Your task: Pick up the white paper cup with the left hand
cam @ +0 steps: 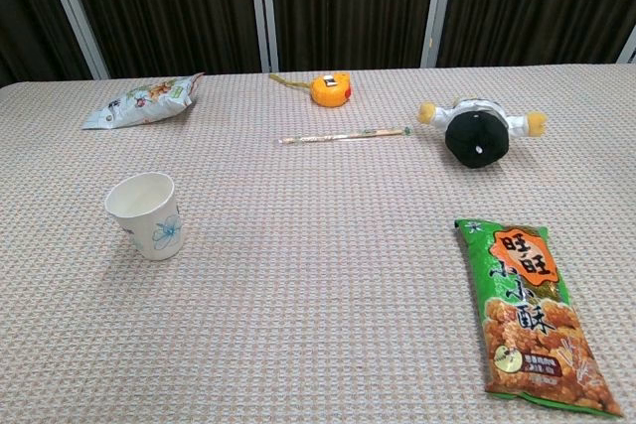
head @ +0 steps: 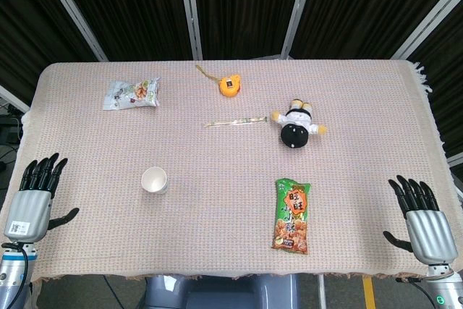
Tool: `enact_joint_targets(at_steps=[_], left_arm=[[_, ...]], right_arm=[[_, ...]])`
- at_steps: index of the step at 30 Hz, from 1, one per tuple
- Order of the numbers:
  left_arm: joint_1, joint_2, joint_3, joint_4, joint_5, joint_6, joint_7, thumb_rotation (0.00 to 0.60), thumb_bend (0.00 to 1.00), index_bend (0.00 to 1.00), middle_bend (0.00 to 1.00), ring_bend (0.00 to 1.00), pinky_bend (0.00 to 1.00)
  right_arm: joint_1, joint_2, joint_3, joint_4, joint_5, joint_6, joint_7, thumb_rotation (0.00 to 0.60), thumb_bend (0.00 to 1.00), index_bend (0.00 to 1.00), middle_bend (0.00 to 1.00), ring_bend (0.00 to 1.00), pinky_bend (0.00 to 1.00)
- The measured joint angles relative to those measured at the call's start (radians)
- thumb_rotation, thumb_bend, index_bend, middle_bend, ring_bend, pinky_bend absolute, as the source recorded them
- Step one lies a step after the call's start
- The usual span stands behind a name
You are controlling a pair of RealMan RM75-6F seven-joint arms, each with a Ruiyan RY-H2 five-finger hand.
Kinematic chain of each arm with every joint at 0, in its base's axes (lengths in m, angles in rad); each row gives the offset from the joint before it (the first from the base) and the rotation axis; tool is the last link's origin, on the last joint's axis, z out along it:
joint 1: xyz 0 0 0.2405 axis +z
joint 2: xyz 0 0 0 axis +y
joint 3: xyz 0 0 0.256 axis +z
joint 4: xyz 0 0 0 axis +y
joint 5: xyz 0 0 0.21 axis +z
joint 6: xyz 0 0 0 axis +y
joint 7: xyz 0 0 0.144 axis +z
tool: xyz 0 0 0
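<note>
The white paper cup [head: 155, 179] stands upright on the woven tablecloth, left of centre; in the chest view the cup [cam: 146, 214] shows a blue flower print and an empty inside. My left hand [head: 37, 197] hovers at the table's near-left corner, fingers spread, holding nothing, well to the left of the cup. At the near-right corner my right hand [head: 422, 219] is likewise spread and empty. Neither hand appears in the chest view.
A green snack bag [head: 291, 215] lies near the front right. Further back are a black-and-white plush toy [head: 296, 127], wrapped chopsticks [head: 236, 121], an orange tape measure [head: 229, 85] and a pale snack packet [head: 131, 94]. Dark curtains hang behind the table.
</note>
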Motion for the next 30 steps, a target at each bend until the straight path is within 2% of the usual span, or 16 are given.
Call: enact_joint_targets(at_steps=[12,22,30], left_arm=[[0.002,-0.003,0.005,0.001,-0.003,-0.005,0.010,0.600,0.00,0.00,0.00,0.00,0.00],[-0.007,0.000,0.002,-0.006,-0.007,-0.020,-0.001,0.600,0.00,0.00,0.00,0.00,0.00],[-0.039,0.003,0.001,-0.058,-0.005,-0.072,0.042,0.600,0.00,0.00,0.00,0.00,0.00]], right_arm=[[-0.001,0.001,0.002,0.001,-0.006,0.010,0.010,0.600,0.03,0.00,0.00,0.00,0.00],[-0.012,-0.042,0.035,0.039,0.006,0.067,0.019,0.600,0.03,0.00,0.00,0.00,0.00],[-0.027,-0.026,0.029,0.037,0.004,0.080,0.057,0.600,0.03,0.00,0.00,0.00,0.00]])
